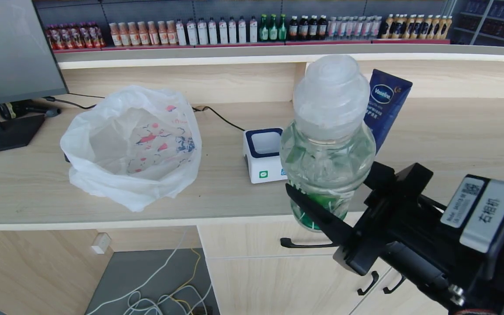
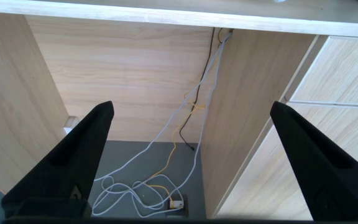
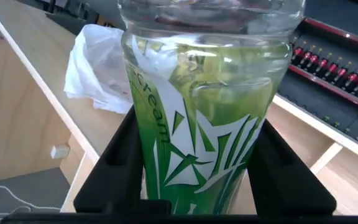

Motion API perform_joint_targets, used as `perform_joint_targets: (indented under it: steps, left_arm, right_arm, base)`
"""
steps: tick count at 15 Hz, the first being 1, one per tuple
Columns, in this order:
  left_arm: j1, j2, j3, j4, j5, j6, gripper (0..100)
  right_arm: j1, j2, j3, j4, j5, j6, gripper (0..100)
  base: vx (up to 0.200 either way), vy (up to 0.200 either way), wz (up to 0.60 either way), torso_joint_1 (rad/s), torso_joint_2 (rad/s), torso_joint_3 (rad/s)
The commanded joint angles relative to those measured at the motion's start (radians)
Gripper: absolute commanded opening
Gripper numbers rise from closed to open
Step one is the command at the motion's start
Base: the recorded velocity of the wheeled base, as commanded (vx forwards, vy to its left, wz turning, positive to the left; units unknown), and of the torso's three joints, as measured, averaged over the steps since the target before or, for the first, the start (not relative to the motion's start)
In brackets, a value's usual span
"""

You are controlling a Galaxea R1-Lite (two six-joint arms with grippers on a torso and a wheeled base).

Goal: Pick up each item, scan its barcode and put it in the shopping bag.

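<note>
Bottle (image 1: 327, 144) of clear plastic, green-labelled: clamped low on its body by our right gripper (image 1: 344, 197), right of centre in the head view. White box scanner (image 1: 264, 155) with dark-blue rim: centre frame, just left of the bottle. White plastic shopping bag (image 1: 131, 144): centre-left, mouth open. Left gripper (image 2: 191, 118): fingers apart, holding nothing. Step, we judge: scanning. Next move calls for turning the barcode toward the scanner window.

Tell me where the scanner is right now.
In the head view the scanner sits on the counter near the middle, with the bag to its left and the lifted bottle just to its right.
</note>
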Motion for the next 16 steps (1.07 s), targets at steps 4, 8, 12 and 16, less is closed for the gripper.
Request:
perform_joint_targets:
  steps: [4,8,12,16]
  left_arm:
    - [-0.001,0.000,0.000,0.000,0.000,-0.001,100]
    - [0.000,0.000,0.000,0.000,0.000,-0.001,100]
    - [0.000,0.000,0.000,0.000,0.000,-0.001,100]
    - [-0.001,0.000,0.000,0.000,0.000,0.001,100]
  right_arm:
    - [-0.041,0.035,-0.094,0.000,-0.038,0.200,0]
    - [-0.047,0.050,-0.133,0.000,-0.234,0.421,0]
    - [-0.096,0.082,-0.144,0.000,-0.285,0.598,0]
    - [-0.194,0.090,-0.144,0.000,-0.225,0.653,0]
  base:
    - [0.000,0.000,0.00,0.000,0.00,0.000]
    - [0.000,0.000,0.00,0.000,0.00,0.000]
    - [0.000,0.000,0.00,0.000,0.00,0.000]
    - [0.000,0.000,0.00,0.000,0.00,0.000]
